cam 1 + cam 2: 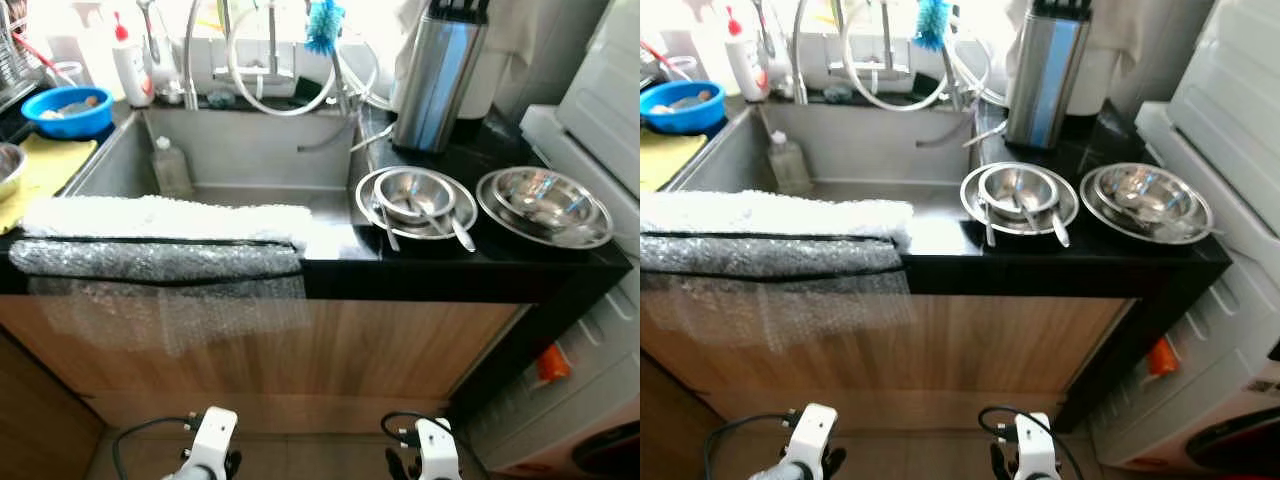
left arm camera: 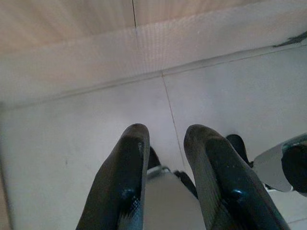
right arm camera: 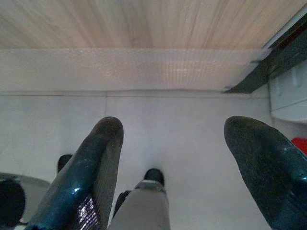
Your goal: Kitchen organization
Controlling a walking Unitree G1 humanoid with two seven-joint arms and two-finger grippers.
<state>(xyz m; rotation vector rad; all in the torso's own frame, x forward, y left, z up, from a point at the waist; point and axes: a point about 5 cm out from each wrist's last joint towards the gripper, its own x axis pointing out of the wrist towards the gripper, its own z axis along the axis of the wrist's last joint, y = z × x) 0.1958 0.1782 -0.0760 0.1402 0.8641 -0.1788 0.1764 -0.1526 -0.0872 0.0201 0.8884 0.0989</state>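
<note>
Steel plate [image 1: 416, 207] on black counter [image 1: 500, 262] beside sink [image 1: 230, 150]: holds one upright steel bowl [image 1: 413, 192] and three utensils [image 1: 460, 233]. Stacked steel bowls [image 1: 545, 205], nested upright, just right of it, apart.
</note>
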